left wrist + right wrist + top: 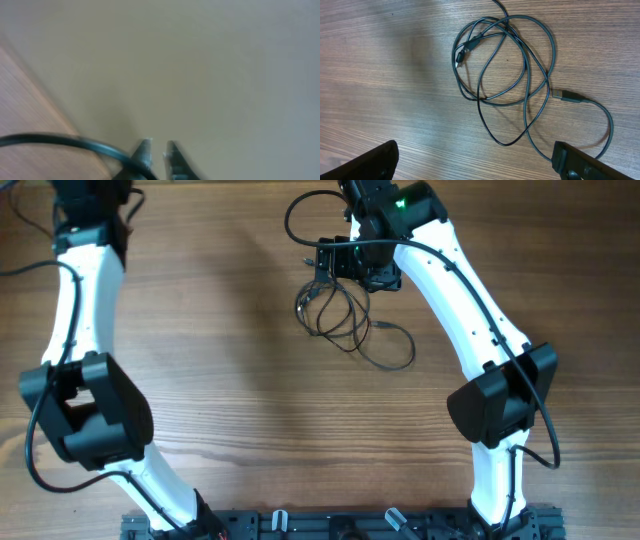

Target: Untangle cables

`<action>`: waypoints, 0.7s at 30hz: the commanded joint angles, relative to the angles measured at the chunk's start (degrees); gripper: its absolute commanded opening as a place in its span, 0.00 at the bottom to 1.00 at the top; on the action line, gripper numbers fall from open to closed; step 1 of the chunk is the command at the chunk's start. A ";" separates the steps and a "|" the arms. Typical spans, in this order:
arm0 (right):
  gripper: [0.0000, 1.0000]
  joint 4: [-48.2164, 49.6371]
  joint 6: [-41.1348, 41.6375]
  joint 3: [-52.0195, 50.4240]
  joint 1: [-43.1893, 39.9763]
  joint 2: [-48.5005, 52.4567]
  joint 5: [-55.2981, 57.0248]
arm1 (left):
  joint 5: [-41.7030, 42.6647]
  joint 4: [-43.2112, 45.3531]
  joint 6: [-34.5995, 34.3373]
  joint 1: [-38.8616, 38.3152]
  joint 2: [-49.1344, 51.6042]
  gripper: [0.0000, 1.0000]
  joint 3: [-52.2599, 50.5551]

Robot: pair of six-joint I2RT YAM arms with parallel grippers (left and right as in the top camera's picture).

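**A:** From overhead, where is the tangle?

**B:** The thin black cables (335,315) lie on the brown wood-grain surface (220,380), toward the far side and right of centre. They form a small knot of overlapping loops, with one longer strand curving out to the right. The right pincer (345,265) hangs just beyond them. The left arm is well apart on the other side, and I can't see its tip from there.

**A:** And the left wrist view?

**B:** It's blurred. The left pincer (157,155) has its two fingers drawn nearly together with nothing between them. A thick black cord (60,140) crosses in front, and only a corner of the surface (20,110) shows.

**A:** The right wrist?

**B:** The right pincer (475,162) is spread wide and empty, with one finger at each lower corner. The cables (505,65) lie ahead of it as several rounded loops crossing one another. A small dark plug (462,55) lies on the left of the loops, and a flat rectangular plug (570,96) lies at the right, its strand curving away toward the right finger.
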 commanded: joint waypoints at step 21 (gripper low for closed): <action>1.00 1.97 -0.81 0.28 0.20 -1.14 -0.90 | 4.28 -42.60 30.49 -6.32 5.88 1.00 -0.44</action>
